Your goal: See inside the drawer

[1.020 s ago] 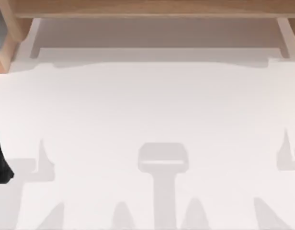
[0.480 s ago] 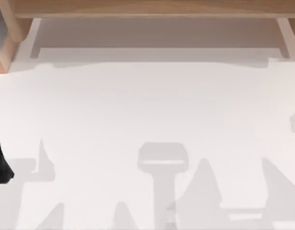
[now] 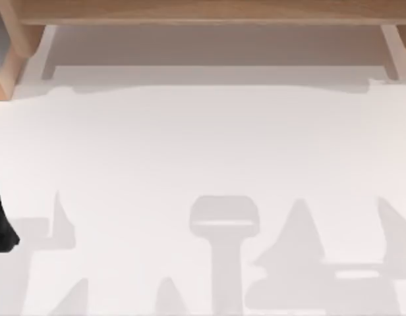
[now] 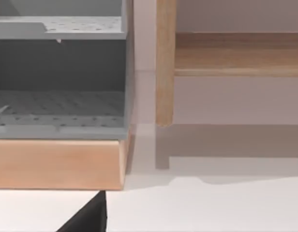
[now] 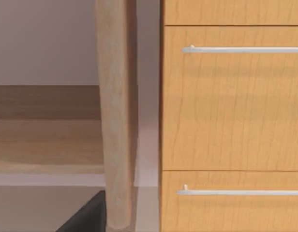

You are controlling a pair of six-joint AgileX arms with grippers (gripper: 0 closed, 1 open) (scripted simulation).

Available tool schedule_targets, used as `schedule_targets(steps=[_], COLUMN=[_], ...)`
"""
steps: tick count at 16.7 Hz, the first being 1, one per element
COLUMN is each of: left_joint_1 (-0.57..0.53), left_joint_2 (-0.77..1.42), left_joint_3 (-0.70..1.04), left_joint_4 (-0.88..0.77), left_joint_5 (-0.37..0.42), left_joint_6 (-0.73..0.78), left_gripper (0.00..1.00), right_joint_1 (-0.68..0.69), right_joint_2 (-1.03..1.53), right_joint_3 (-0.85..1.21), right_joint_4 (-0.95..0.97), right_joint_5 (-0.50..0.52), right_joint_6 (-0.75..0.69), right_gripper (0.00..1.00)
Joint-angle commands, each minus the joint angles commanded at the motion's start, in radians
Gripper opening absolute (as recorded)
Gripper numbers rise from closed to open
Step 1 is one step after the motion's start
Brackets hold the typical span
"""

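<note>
The white surface (image 3: 203, 145) lies broad and bare across the middle of the top view, crossed only by grey shadows along the lower edge and toward the lower right, so there is open room for moving on nearly all of it. Along the upper edge of the frame runs a wooden desk top (image 3: 203, 10), with a shaded recess beneath it bounded by pale side rails at the upper left and upper right. The left arm (image 3: 2, 217) shows as a black shape against the left edge, low in the frame. In the left wrist view a dark corner of the left claw (image 4: 88, 220) sits over the surface, near a wooden base (image 4: 57, 164) that carries a grey perforated rack (image 4: 59, 108); a wooden post (image 4: 164, 63) stands just beside the rack's edge, apart from it by a narrow gap. In the right wrist view a dark corner of the right claw (image 5: 88, 217) sits beside a rounded wooden leg (image 5: 115, 121). Just beyond the leg stands the drawer (image 5: 233, 96), shut flush, its metal bar handle (image 5: 243, 49) along the upper edge. A lower drawer (image 5: 233, 212) below it is shut as well. For either claw, I cannot tell whether it is apart or together.
</note>
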Motion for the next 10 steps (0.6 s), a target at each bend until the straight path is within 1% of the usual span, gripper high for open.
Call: schedule_targets(steps=[3,5,7,10], left_joint_1=[0.0,0.0,0.0,0.0], left_joint_2=[0.0,0.0,0.0,0.0], left_joint_3=[0.0,0.0,0.0,0.0], left_joint_4=[0.0,0.0,0.0,0.0], left_joint_5=[0.0,0.0,0.0,0.0], left_joint_6=[0.0,0.0,0.0,0.0], left_gripper=[1.0,1.0,1.0,1.0], right_joint_1=[0.004,0.005,0.004,-0.002], right_joint_2=[-0.002,0.03,0.101,0.264], right_joint_3=[-0.004,0.016,0.057,0.146], right_joint_4=[-0.002,0.016,0.052,0.128], right_joint_5=[0.002,-0.002,-0.009,-0.017], right_joint_6=[-0.001,-0.034,-0.109,-0.297], right_gripper=[1.0,1.0,1.0,1.0])
